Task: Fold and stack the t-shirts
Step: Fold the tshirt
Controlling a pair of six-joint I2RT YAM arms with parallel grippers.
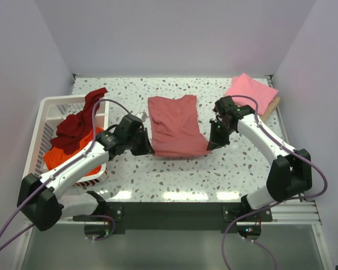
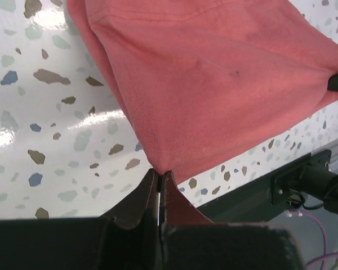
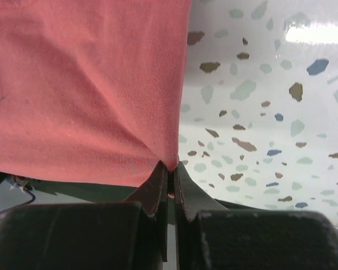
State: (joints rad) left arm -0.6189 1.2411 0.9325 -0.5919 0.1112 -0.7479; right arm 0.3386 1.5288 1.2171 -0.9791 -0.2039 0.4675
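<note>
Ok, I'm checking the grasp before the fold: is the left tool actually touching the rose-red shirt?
Touching. The left wrist view shows the left tool shut on a corner of the rose-red shirt, with cloth pinched between its tips.

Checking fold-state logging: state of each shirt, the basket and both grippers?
rose-red shirt: spread mid-table, near corners gripped
pink shirt: folded, far right
maroon shirt: crumpled, draped over basket's far rim
orange shirt: crumpled in basket
basket: upright, holding two shirts
left gripper: shut on rose-red shirt's corner
right gripper: shut on its other near corner
</note>
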